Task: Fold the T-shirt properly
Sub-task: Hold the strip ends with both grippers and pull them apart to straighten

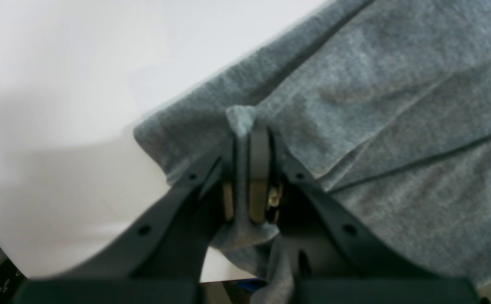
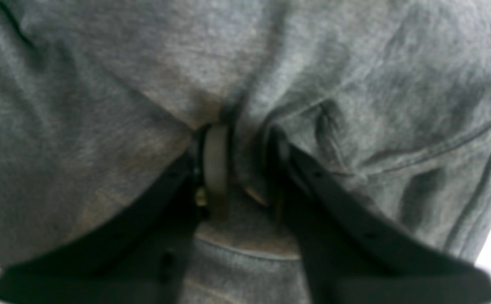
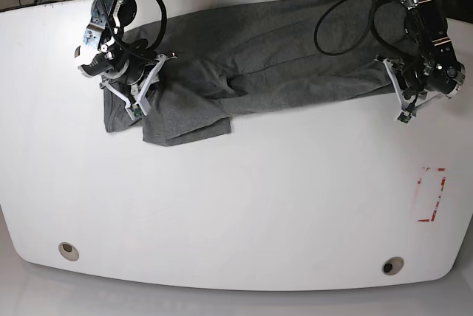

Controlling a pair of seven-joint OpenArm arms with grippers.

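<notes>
Across the table's (image 3: pixel 236 213) far side, T-shirt (image 3: pixel 273 57) lies sideways; both arms' fingers pinch it.

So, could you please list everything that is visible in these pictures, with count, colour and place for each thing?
Heather-grey short-sleeved knit T-shirt: one, grey, spread and crumpled across the far half of the table, between the two arms.
White table: one, white, fills most of the base view.
Red rectangular outline: one, red, marked on the table near its right edge in the base view.
Round holes: two, dark, near the table's front corners.
Cables: several, black, beyond the far edge.
Left gripper: one, black, shut on a bunch of the T-shirt.
Right gripper: one, black, closed around a fold of the T-shirt.
</notes>
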